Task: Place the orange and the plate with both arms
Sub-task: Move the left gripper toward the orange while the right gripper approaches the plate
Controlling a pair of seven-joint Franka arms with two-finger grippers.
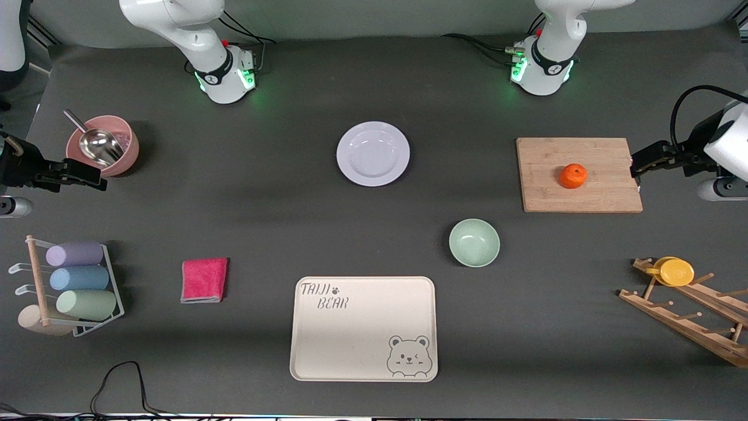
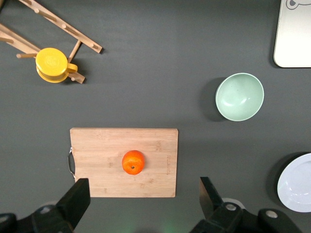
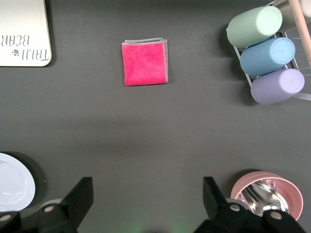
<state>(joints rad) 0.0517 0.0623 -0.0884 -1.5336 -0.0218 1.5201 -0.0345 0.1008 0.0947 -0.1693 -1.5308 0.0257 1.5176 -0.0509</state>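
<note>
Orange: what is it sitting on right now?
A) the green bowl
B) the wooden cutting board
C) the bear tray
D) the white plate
B: the orange rests on the wooden cutting board toward the left arm's end of the table, apart from the plate, which holds nothing.

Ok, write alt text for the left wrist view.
An orange sits on a wooden cutting board, with the open left gripper above the board's edge. Around it on the dark table: a green bowl, a plate and a yellow cup on a wooden rack.
</note>
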